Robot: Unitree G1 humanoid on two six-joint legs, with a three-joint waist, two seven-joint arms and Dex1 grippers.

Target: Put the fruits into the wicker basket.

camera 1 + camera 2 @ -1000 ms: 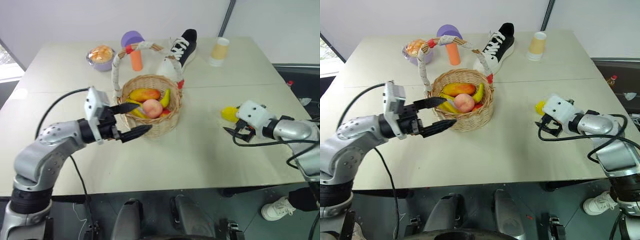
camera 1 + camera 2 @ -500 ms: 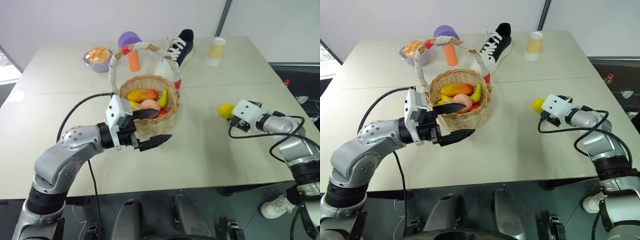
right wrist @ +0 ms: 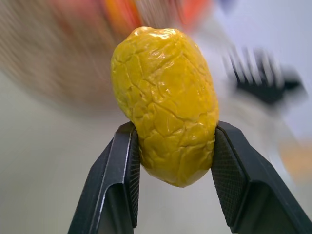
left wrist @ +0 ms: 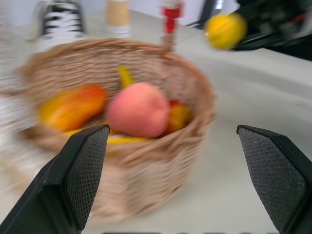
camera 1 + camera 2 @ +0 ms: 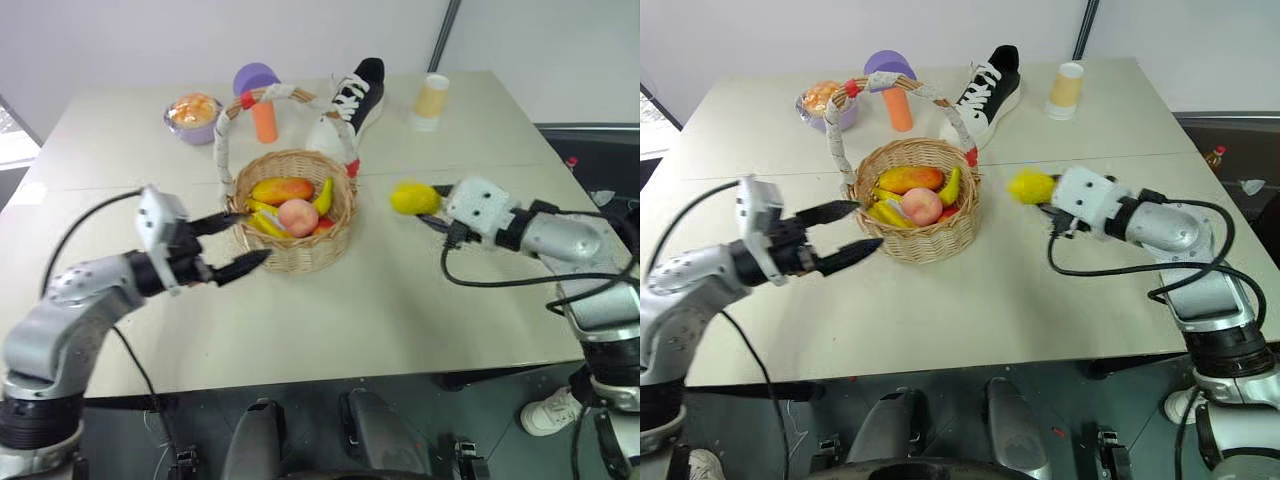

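The right gripper (image 3: pixel 173 161) is clamped on the lemon (image 5: pixel 414 198), carrying it above the table (image 5: pixel 430 300), just to the right of the wicker basket (image 5: pixel 296 250). The basket, already holding the mango (image 5: pixel 284 189), peach (image 5: pixel 298 216) and bananas (image 5: pixel 329 196), lies to the lemon's left, so I judge the coming move to be a short leftward carry over the rim. The left gripper (image 5: pixel 232 243) hangs spread and empty at the basket's left side.

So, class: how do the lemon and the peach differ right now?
The lemon is yellow and oval; the peach is pink-red and round. The lemon is gripped off the table by the right gripper; the peach lies in the basket among other fruit. Both are small toy fruits.
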